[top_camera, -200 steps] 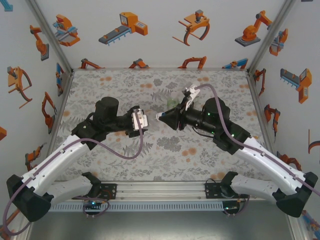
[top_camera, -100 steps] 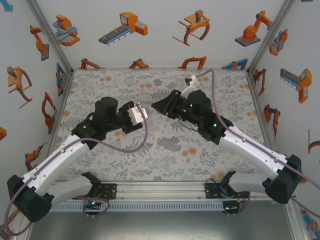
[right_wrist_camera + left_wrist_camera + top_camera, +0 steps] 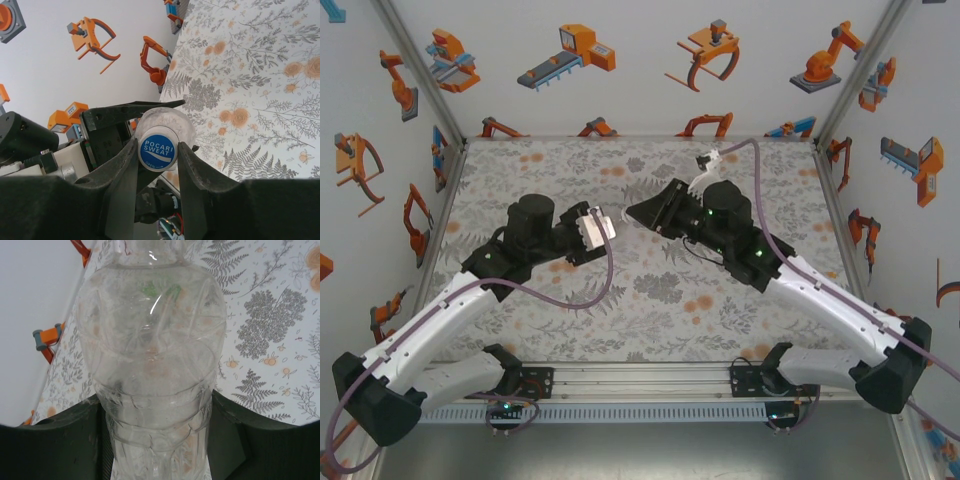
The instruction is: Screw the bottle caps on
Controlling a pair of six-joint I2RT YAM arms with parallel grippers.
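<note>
Since the earlier frame, the right arm has moved a little toward the far side and turned its wrist. The right claw [image 3: 632,212] now meets the left claw [image 3: 595,228] nose to nose above the middle of the desk [image 3: 520,170], a little toward its far edge. The left claw has moved only slightly.

In the left wrist view, the left claw [image 3: 157,440] is clenched around the lower body of the clear bottle [image 3: 152,365] and holds it off the desk. In the right wrist view, the right claw [image 3: 157,145] grasps the blue cap [image 3: 157,148] by its sides. The cap sits directly in front of the bottle's mouth, and the bottle's round shoulder [image 3: 182,127] shows behind it.

I judge that this first cap is now being fitted or turned. How far the thread has caught I cannot tell, and the remaining bottles and caps seem still to be done.

Both arms reach in from the near corners with bent elbows, and their forearms converge.
</note>
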